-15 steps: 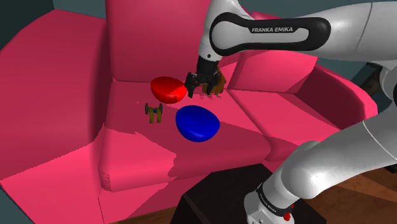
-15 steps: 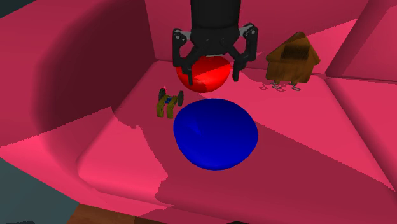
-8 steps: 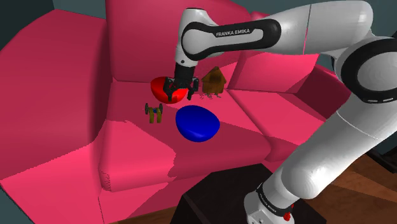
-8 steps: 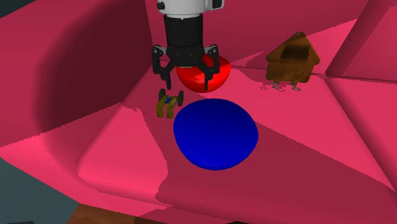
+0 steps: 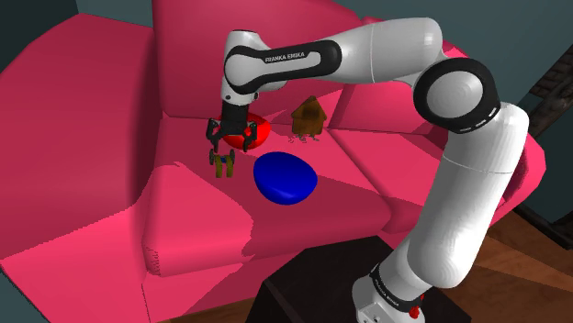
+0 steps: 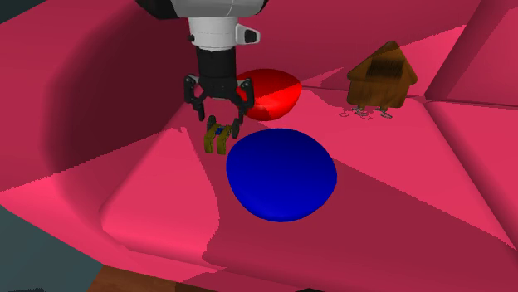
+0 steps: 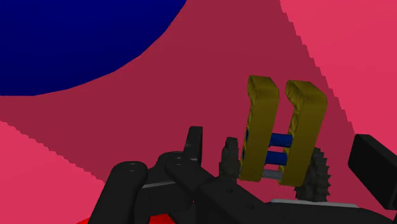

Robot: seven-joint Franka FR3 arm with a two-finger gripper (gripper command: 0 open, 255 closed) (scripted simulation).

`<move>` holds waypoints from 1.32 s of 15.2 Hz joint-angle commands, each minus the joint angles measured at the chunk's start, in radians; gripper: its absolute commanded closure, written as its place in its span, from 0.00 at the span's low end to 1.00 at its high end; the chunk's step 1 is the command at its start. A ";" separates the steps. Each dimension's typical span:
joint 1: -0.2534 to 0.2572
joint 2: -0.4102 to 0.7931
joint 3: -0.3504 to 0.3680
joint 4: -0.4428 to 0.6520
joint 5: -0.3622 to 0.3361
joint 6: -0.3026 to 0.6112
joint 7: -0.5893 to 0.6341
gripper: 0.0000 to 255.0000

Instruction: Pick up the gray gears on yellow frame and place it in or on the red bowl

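Hand (image 6: 217, 118) spread open, holding nothing — hovers right over the gear toy (image 6: 218, 138). Toy stands on the sofa seat (image 6: 398, 182), just beside the blue bowl (image 6: 282, 172), near the red bowl (image 6: 270, 93) — not in it. Wrist view: its yellow frame and grey gears sit between the fingers (image 7: 372, 168), no contact seen.

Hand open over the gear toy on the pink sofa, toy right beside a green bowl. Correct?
One thing is off: the bowl beside the gear toy is a blue bowl, not green, as the second exterior view shows. The rest holds: the hand is open over the toy on the pink sofa.
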 commanded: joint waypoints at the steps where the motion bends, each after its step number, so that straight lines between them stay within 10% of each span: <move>1: 0.014 0.070 0.000 0.067 0.000 -0.007 0.032 0.00; 16: 0.020 0.094 -0.001 -0.003 -0.004 0.086 0.035 0.00; 17: 0.020 0.094 -0.001 -0.003 -0.004 0.086 0.035 1.00; 20: 0.020 0.094 -0.001 -0.002 -0.004 0.086 0.035 1.00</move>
